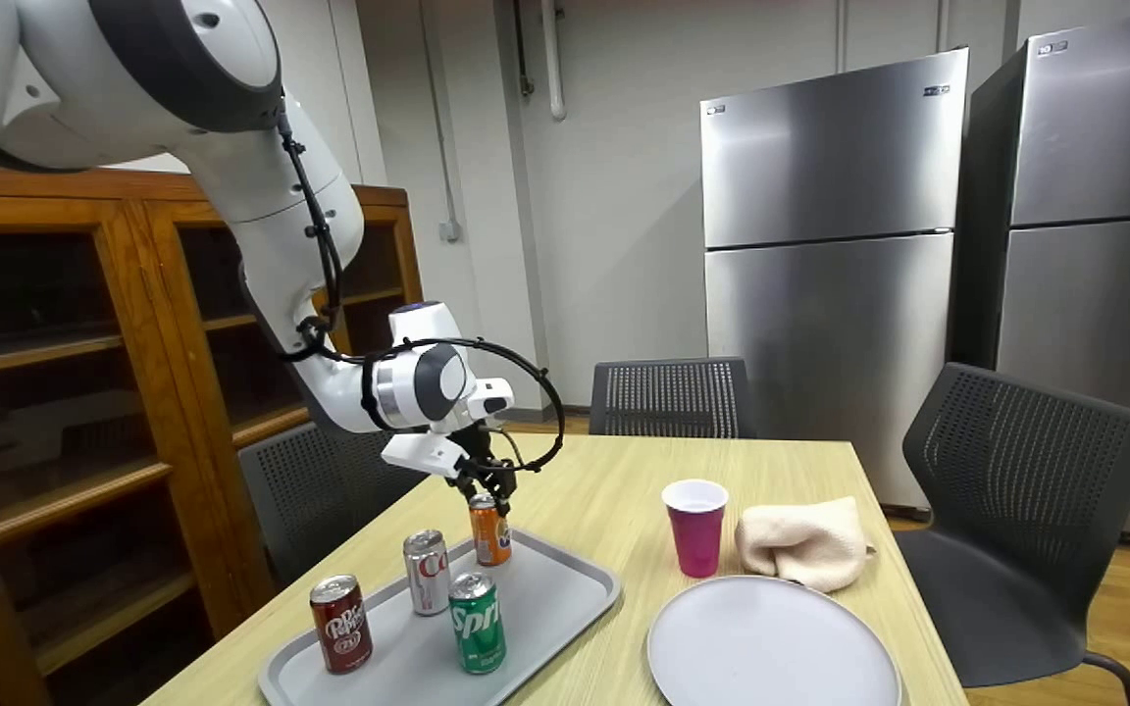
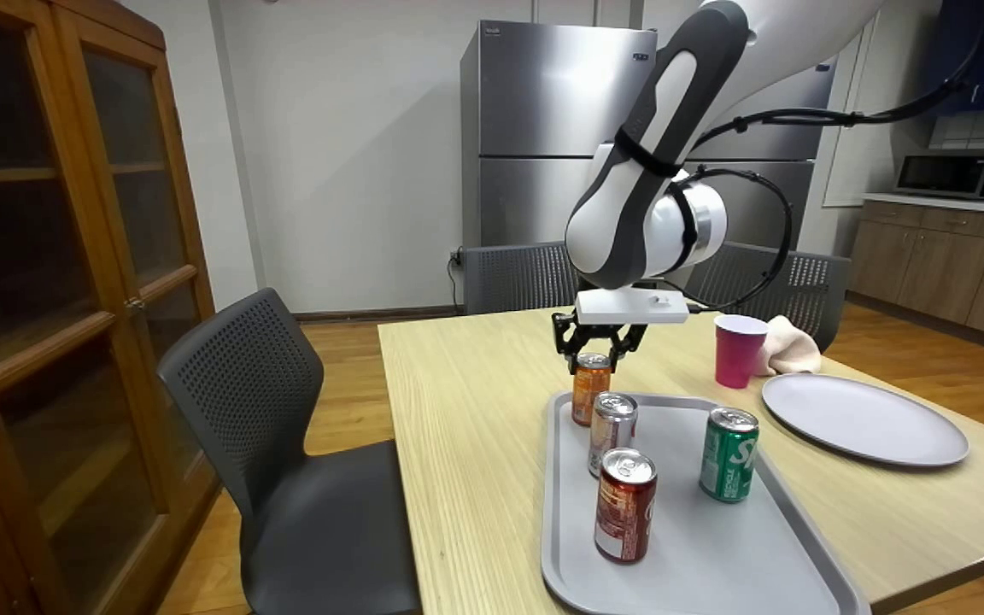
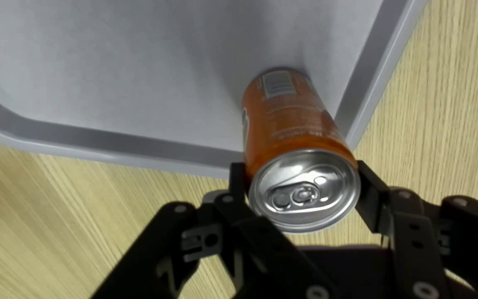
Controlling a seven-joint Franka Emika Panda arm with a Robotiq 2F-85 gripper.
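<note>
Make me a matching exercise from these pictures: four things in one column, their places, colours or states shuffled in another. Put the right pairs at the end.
Things
1. Orange can
2. Sprite can
3. Cup
4. Cloth

Places, colours, states
A. Pale and crumpled
B. Between the jaws of the gripper
C. Magenta outside, white inside
D. Green, upright on the tray

Right pairs: 1-B, 2-D, 3-C, 4-A
</note>
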